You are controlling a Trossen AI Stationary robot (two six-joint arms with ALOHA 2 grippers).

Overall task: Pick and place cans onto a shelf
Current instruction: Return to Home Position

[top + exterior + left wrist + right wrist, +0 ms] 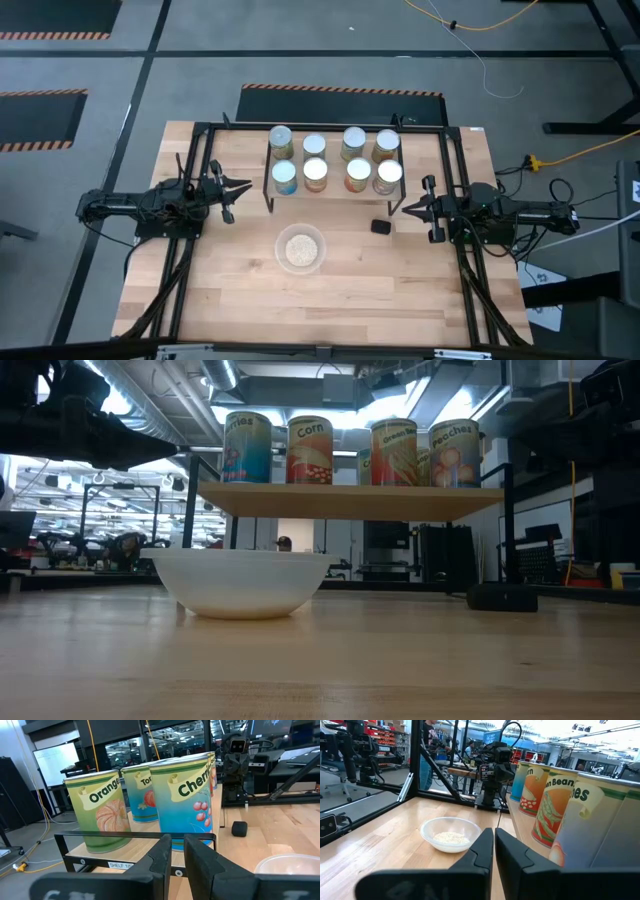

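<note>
Pincers, left [243, 187] slightly open, right [407, 208] pressed together, are empty; cans [315, 174] look rigid, slick: grip mid-label.

8 cans [335, 160], 1 shelf [331, 199], 1 bowl [301, 249], 1 black block [381, 227]

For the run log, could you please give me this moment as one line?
cans: all eight on shelf | left pincer: slightly open, empty, left of shelf | right pincer: shut, empty, right of shelf
</note>
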